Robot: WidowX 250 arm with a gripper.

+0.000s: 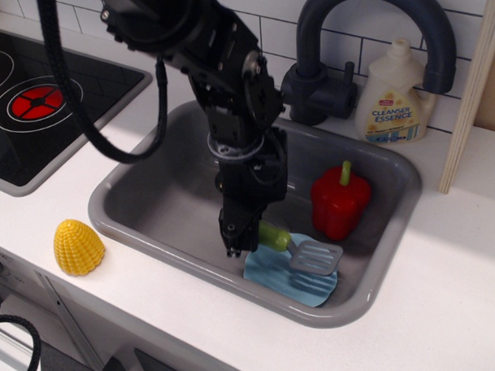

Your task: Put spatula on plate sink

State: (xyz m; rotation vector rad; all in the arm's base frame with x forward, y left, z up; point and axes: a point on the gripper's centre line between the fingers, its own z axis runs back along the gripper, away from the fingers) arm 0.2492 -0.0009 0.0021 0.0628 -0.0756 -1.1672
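The spatula (pixel 298 247) lies low over the plate (pixel 290 275), its grey slotted head at the plate's 1 o'clock side and apparently still a little above the blue surface, though the gap is hard to confirm from this angle. Its lime-green handle slants up toward 10 o'clock into the gripper (pixel 241 239), whose fingers are closed on the handle's far end; gripping at that end keeps the head free to settle flat on the plate without the arm crowding it. The arm comes down steeply from 11 o'clock, so the plate's near half shows uncovered. The plate sits on the floor of the sink (pixel 134 207), toward the basin's 5 o'clock corner, close to the front wall. At the plate's 1 o'clock stands a red pepper (pixel 340 201), near the spatula head but apart from it. Judging by this, the placing looks nearly done, with lowering and release the remaining steps. Outside the basin, a yellow corn toy (pixel 78 247) rests on the counter at 9 o'clock, and a soap bottle (pixel 393 95) stands beside the dark faucet (pixel 364 27) at 1 o'clock.
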